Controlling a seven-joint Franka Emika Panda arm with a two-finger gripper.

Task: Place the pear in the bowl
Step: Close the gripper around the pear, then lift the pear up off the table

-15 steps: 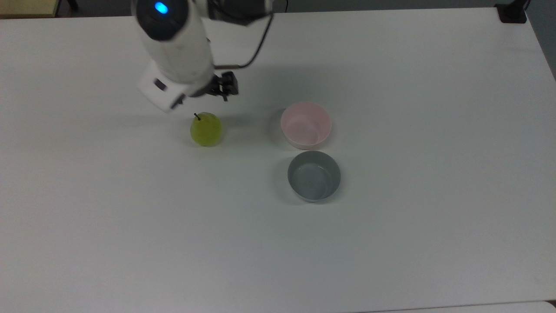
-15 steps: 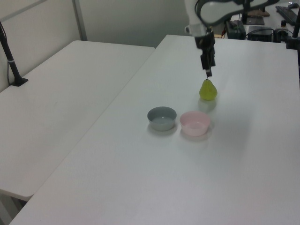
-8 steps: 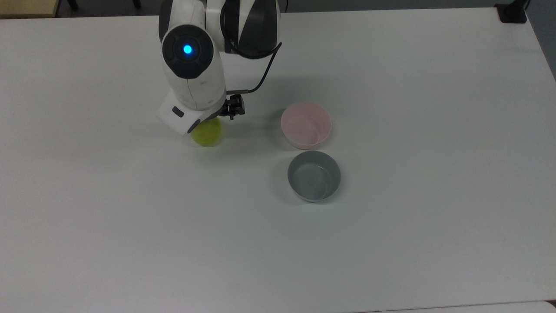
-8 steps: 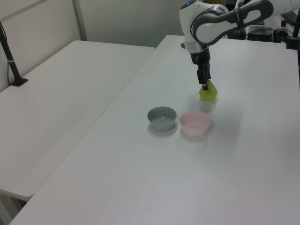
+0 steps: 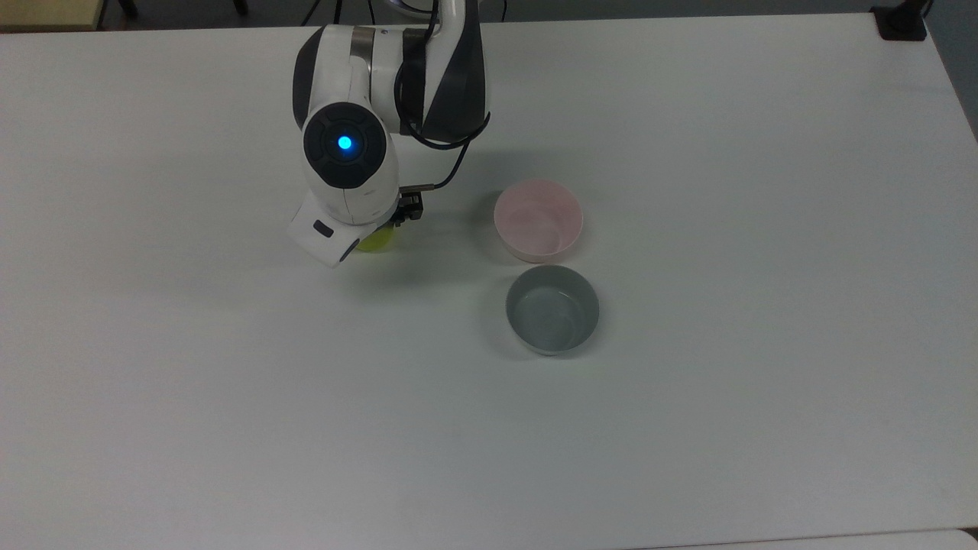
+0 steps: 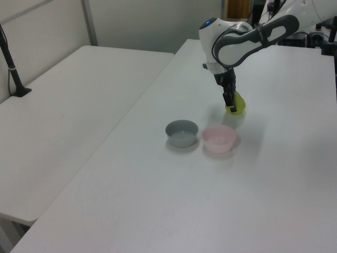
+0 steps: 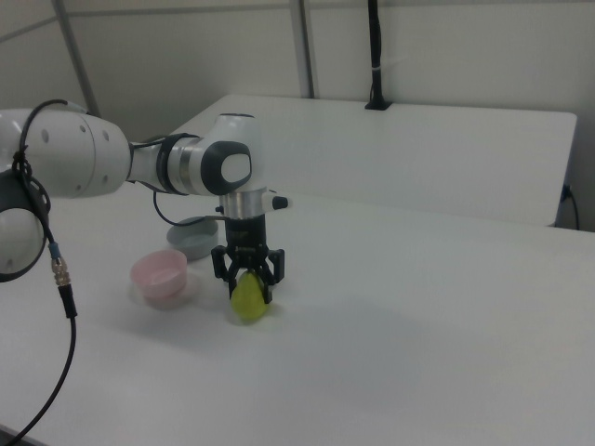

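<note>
I'm seeing the gripper now dropping around the pear, fingers spread and straddling its top, nothing clamped yet, pear sitting on the table directly beneath, bowl off to the side—closing next.

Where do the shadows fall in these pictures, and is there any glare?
Top view: soft shadows spread left of the pink bowl and grey bowl, and a blue light glows on the arm. Right view: a faint shadow under the pear. Left view: no harsh glare on the white table.
</note>
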